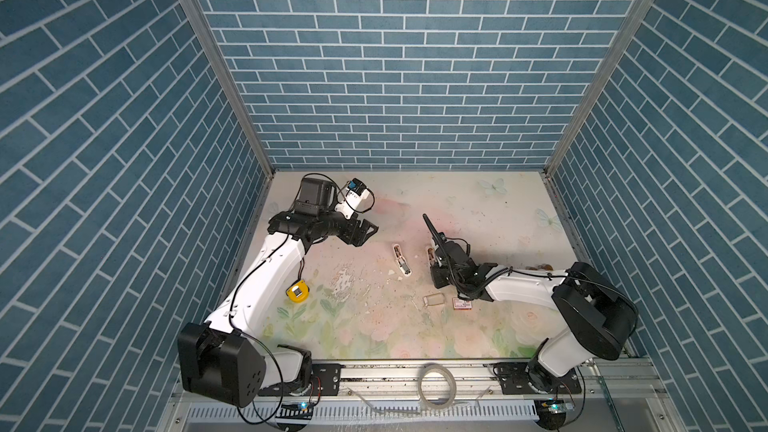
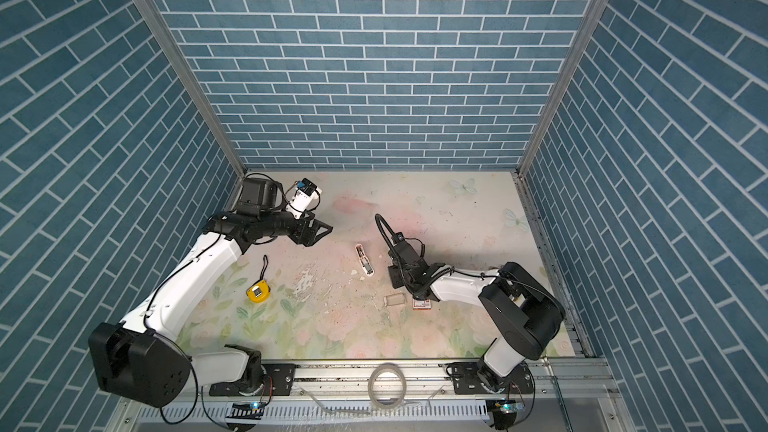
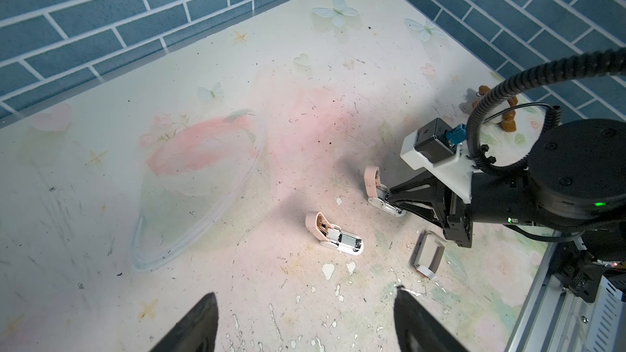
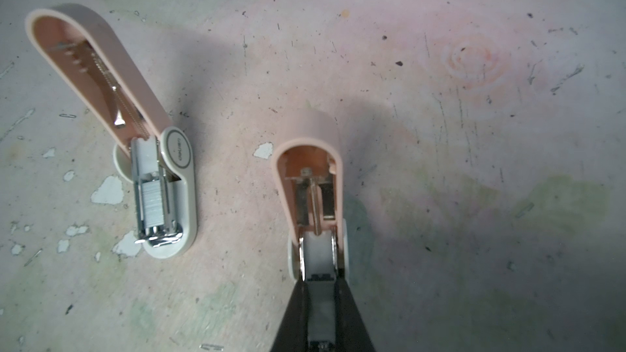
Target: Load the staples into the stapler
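Two pink-and-white staplers stand with lids tipped up on the floral mat. One stapler (image 1: 401, 260) (image 4: 162, 198) stands free, with a silvery row of staples (image 4: 154, 203) in its channel. My right gripper (image 4: 320, 281) reaches into the channel of the other stapler (image 4: 310, 177) (image 3: 372, 181). It is shut on a grey strip that looks like staples (image 4: 320, 309), at the channel's front end. My left gripper (image 3: 305, 291) is open and empty. It hovers far back left (image 1: 365, 230), well away from both staplers.
A red-and-white box (image 1: 462, 304) and its grey sleeve (image 1: 433, 299) (image 3: 428, 253) lie beside the right arm. A yellow tape measure (image 1: 298, 291) sits near the left arm. A tape roll (image 1: 436, 384) rests on the front rail. A small brown object (image 3: 508, 120) is near the right wall.
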Robot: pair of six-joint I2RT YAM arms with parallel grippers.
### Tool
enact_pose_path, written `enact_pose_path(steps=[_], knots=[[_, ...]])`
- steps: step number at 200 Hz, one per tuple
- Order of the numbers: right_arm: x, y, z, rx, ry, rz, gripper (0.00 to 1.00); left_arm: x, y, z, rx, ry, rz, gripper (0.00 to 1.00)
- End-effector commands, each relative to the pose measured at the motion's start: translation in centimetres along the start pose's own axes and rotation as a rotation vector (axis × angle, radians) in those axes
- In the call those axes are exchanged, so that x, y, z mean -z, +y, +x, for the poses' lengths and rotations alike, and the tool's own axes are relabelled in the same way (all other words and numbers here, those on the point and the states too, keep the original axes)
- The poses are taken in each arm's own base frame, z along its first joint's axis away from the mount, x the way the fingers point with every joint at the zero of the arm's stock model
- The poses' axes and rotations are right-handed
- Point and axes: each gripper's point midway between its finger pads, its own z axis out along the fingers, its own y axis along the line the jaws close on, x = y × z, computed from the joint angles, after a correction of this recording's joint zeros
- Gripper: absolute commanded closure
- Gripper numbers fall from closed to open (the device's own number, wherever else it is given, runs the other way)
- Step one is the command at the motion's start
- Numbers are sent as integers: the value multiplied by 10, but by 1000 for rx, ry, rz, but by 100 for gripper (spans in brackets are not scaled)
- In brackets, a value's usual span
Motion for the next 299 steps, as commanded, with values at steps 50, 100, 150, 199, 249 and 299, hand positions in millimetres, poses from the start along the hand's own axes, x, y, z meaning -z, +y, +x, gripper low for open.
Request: enact_pose_path(steps=[50, 100, 150, 199, 249, 299], knots=[[0, -10, 30, 0, 90, 29, 83, 1, 2, 2, 1, -6, -9, 18], [0, -9, 32, 4, 95, 29, 81, 2, 1, 1, 1, -8, -8, 18], [2, -9, 34, 5, 101, 29, 80, 2, 1, 1, 2, -9, -7, 17], [3, -8, 36, 9, 108, 28, 78, 3, 1, 1, 1, -11, -7, 17], [4, -7, 29, 16, 94, 27, 75, 3, 1, 0, 1, -13, -8, 17], [8, -3, 6, 35, 55, 31, 67, 4, 1, -1, -3, -14, -11, 17]])
